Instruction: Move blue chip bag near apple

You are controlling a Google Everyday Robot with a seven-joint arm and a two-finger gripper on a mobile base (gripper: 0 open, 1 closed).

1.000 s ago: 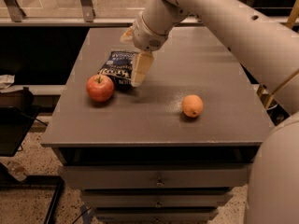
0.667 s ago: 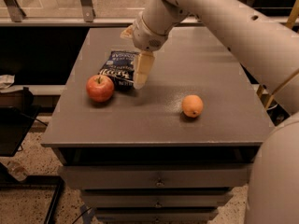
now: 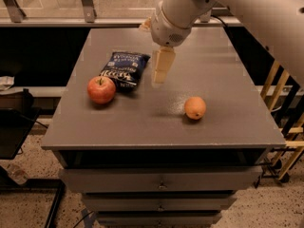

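Note:
The blue chip bag lies flat on the grey table, dark navy with white lettering. Its lower left corner sits right beside the red apple, which stands at the table's left side. My gripper hangs from the white arm just right of the bag, above the table top and clear of the bag. It holds nothing that I can see.
A small orange fruit sits on the table right of centre, below and right of the gripper. The table has drawers under its front edge. A wooden frame stands at the right.
The gripper has moved right and a little up, away from the bag's right edge where it was. The bag, apple and orange fruit have stayed put.

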